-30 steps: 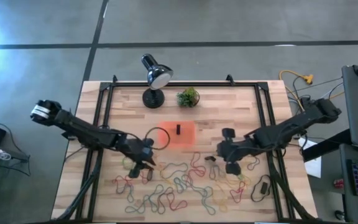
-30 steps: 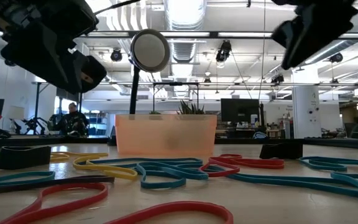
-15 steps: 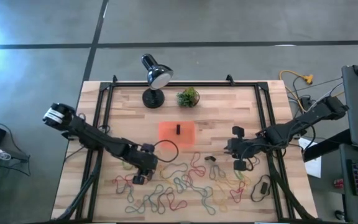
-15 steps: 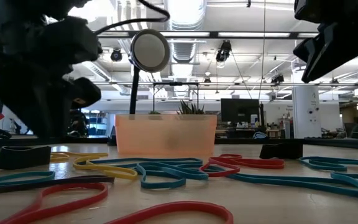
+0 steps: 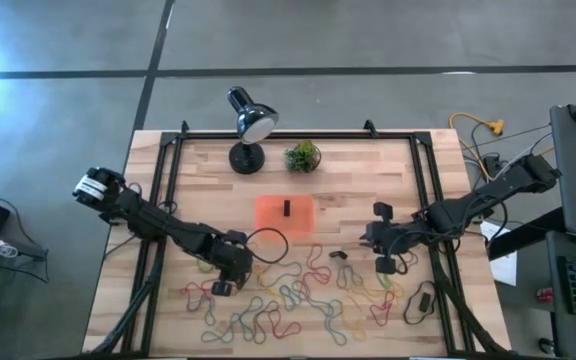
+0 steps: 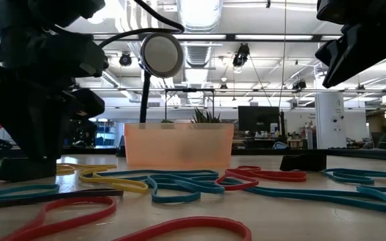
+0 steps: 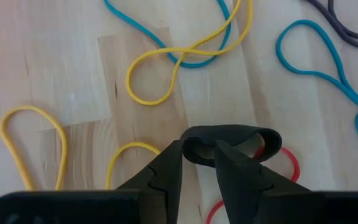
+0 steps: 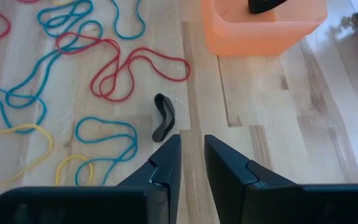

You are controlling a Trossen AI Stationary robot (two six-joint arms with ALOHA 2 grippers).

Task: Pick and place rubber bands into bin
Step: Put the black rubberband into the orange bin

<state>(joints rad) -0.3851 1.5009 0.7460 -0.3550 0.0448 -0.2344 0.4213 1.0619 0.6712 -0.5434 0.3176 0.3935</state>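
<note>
Jaws of left gripper (image 7: 199, 154) are part open around the edge of a black band (image 7: 229, 140), not yet closed on it at the table for lifting to the bin (image 5: 284, 214). Right gripper (image 8: 191, 155) is parked empty, slightly parted.

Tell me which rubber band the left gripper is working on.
The thick black band, lying beside a red one. The left gripper has one finger inside the loop and one outside; the yellow and blue bands lie clear of it.
</note>
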